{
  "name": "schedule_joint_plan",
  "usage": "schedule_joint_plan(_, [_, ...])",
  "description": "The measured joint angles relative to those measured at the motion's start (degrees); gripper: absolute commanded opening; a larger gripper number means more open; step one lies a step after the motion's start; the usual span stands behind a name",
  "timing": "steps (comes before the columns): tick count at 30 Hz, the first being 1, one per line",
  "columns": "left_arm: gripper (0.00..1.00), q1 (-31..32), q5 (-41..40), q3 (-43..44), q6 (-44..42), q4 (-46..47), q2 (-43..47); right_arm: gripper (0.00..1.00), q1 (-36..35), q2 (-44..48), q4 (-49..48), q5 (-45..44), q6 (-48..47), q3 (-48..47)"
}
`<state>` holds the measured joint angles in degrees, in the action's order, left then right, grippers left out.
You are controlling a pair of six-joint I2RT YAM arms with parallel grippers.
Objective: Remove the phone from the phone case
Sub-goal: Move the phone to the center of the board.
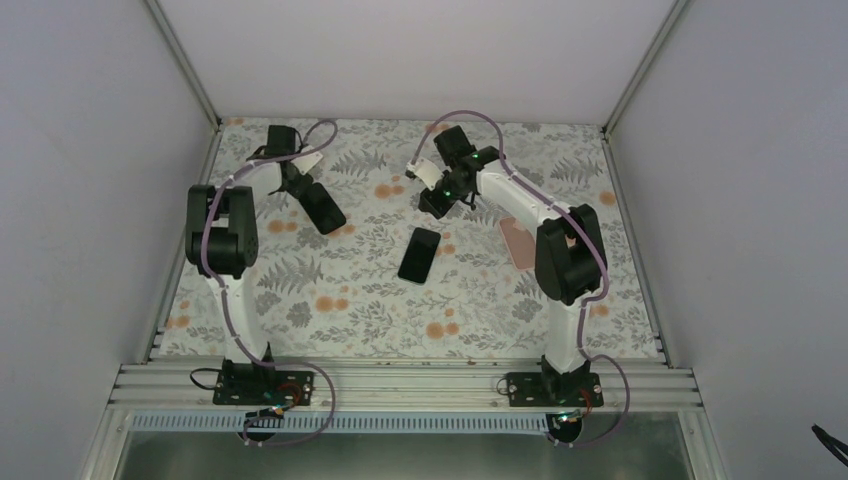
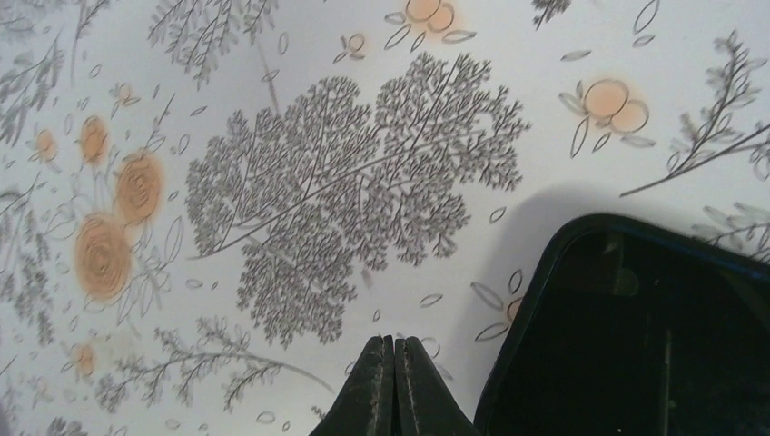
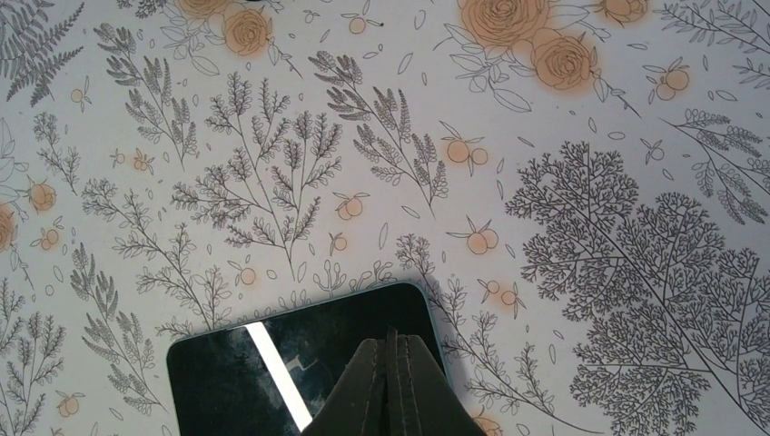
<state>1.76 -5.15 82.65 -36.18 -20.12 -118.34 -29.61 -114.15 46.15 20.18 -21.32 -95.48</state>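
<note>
Phone: the phone [image 1: 419,255] lies flat, screen up, mid-table on the table [image 1: 330,300], out of the case. In the right wrist view one of its corners shows just behind the tips of the right gripper [image 3: 392,352].
Case: the case [image 1: 325,207] sits at the far left with its hollow side showing and nothing in it. It is just right of the left gripper [image 2: 393,356] and well apart from the phone.
Hidden: each wrist view cuts off much of the case or the phone. I cannot tell whether the right tips touch the glass. A flat pink thing [image 1: 515,240] at the right is partly behind the right arm [image 1: 565,255].
Left gripper: the fingers are pressed together and hold nothing. The case is beside them, not between them.
Right gripper: the fingers are pressed together and grip nothing.
</note>
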Motion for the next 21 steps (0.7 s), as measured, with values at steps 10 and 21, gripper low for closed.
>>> schedule_joint_plan(10, [0.02,0.11,2.64,6.14,0.90,-5.46,-4.94,0.04,0.04,0.00,-0.04,-0.22,0.46,0.02])
schedule_joint_plan(21, [0.02,0.11,2.40,7.08,0.85,-7.08,-6.16,0.04,0.04,0.00,0.15,-0.61,0.44,0.66])
